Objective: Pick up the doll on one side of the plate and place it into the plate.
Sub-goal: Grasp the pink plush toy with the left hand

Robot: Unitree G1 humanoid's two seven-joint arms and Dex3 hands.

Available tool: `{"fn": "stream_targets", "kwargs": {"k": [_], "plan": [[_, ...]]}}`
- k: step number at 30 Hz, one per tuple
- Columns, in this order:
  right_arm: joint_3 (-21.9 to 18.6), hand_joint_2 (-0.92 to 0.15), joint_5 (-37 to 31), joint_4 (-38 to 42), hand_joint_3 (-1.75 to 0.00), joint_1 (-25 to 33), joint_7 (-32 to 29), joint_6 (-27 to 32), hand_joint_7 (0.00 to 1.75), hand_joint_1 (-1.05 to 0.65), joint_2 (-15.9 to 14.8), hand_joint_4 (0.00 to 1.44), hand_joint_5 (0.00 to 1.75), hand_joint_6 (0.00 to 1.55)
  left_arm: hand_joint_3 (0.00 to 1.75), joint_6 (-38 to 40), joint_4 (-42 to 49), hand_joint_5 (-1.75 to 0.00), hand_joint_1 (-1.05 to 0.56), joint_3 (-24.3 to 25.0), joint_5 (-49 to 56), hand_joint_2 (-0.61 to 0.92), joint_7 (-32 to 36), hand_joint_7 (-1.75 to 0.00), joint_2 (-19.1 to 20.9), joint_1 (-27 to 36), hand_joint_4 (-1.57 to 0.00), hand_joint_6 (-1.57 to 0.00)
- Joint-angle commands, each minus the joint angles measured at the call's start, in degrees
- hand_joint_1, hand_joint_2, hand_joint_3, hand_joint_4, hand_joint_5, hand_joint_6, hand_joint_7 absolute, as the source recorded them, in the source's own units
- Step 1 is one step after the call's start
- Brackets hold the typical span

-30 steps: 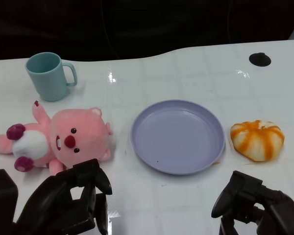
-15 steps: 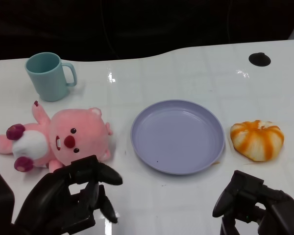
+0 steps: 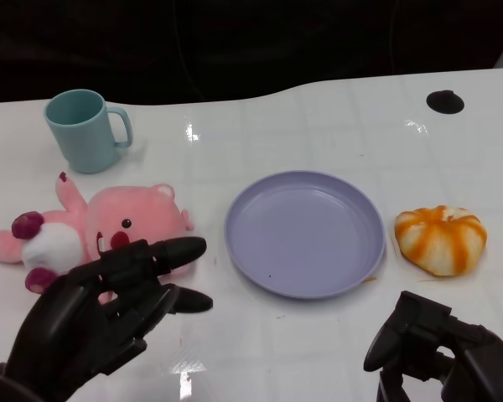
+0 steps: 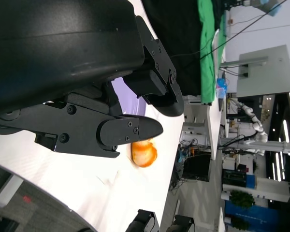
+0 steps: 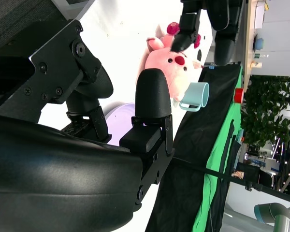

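Hovering with fingers (image 3: 172, 251) spread and empty, the left hand (image 3: 101, 314) overlaps the doll's (image 3: 92, 230) near edge. Closing early could pinch only fur and drop it short of the plate (image 3: 305, 231) beyond the fingertips. The right hand (image 3: 436, 347) rests curled, empty.

No text, label, brand, number or sign can be read in any view: the far room in the wrist views is too small and blurred.

My left hand (image 3: 101, 322): empty, fingers spread, reaching forward.
My right hand (image 3: 440, 352): low, fingers seemingly curled in, empty.
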Motion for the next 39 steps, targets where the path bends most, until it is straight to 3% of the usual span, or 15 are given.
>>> {"fn": "stream_targets", "kwargs": {"k": [1, 13, 19, 27, 30, 39], "plan": [[-0.38, -0.42, 0.04, 0.3, -1.36, 0.0, -0.01, -1.16, 1.53, 0.1, -0.32, 0.68, 1.75, 0.6, 0.17, -3.36, 0.94, -0.72, -0.52, 1.36, 0.98, 0.92, -0.8, 0.0, 1.21, -1.0, -0.34, -0.54], [-0.25, -0.41, -0.32, -0.75, -1.38, 0.79, -0.28, -0.82, 1.52, 0.08, -0.41, 0.67, 1.75, 0.6, 0.18, -10.48, 1.44, -0.64, -0.61, 3.55, 5.84, 0.92, -0.9, 0.0, 5.07, -2.73, -0.11, -0.31], [-0.27, -0.39, -0.32, -1.53, -1.39, 1.38, -0.22, -0.63, 1.51, 0.06, -0.52, 0.67, 1.75, 0.61, 0.17, -14.45, 2.4, -0.61, -0.64, 5.48, 10.52, 0.92, 0.77, 0.0, 6.3, -3.74, -0.03, -0.28], [0.08, -0.4, -0.38, -1.75, -1.37, 1.1, -0.29, -0.52, 1.52, 0.07, -0.34, 0.69, 1.75, 0.62, 0.15, -13.51, 1.96, -0.5, -0.69, 7.73, 20.64, 0.92, 3.1, 0.0, 12.38, -6.93, 0.0, -0.21], [0.02, -0.4, 0.06, -2.04, -1.4, 1.01, -0.14, -0.03, 1.52, 0.08, -0.36, 0.7, 1.75, 0.62, 0.13, -12.63, 2.29, -0.38, -0.67, 7.85, 24.01, 0.92, 3.46, 0.0, 14.77, -8.11, 0.0, -0.15], [0.19, -0.39, -0.38, -3.02, -1.41, 0.93, -0.45, 1.37, 1.53, 0.1, -0.34, 0.69, 1.75, 0.61, 0.13, -11.75, 2.58, -0.31, -0.68, 6.27, 44.72, 0.92, 7.51, -0.02, 22.2, -9.7, -0.01, -0.16]]}}
